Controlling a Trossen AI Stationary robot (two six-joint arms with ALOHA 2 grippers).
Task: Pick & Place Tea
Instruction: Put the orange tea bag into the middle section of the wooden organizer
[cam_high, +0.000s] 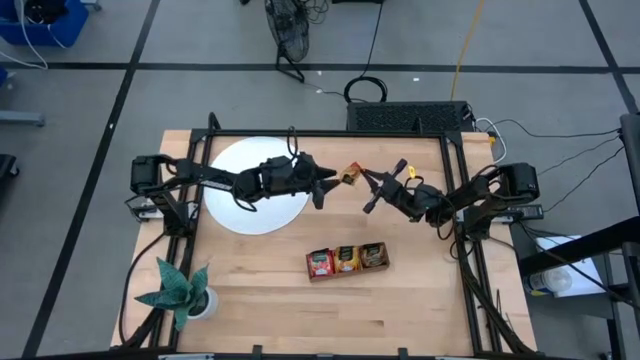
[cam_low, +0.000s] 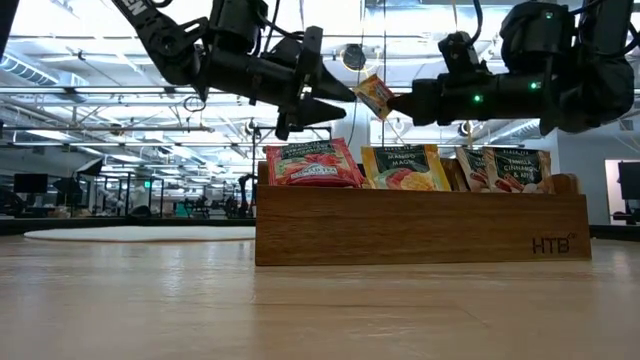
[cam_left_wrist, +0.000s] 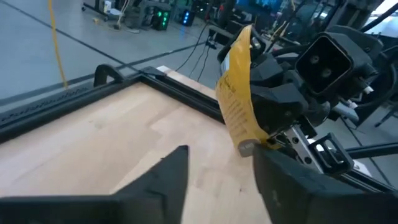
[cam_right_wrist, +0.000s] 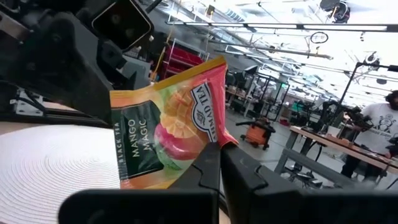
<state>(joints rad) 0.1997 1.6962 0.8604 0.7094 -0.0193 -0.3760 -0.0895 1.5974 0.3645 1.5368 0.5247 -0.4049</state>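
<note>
Mid-handover: I'm holding the mango sachet (cam_right_wrist: 171, 134) pinched in right claw (cam_high: 368, 179); left claw (cam_high: 331, 181) is opening, having let it go.

Light wooden table (cam_high: 400, 300), dark frame along its edges. On it: white disc (cam_high: 232, 212) toward the left rear; wooden tray (cam_high: 348, 262) near centre front, holding sachets (cam_high: 347, 259) upright; potted plant (cam_high: 180, 294) at the front left corner.

I see one orange-yellow mango sachet (cam_right_wrist: 168, 134) held aloft, tilted, above the table. Other sachets (cam_high: 346, 259) stand upright in the wooden tray (cam_low: 420, 228)
</note>
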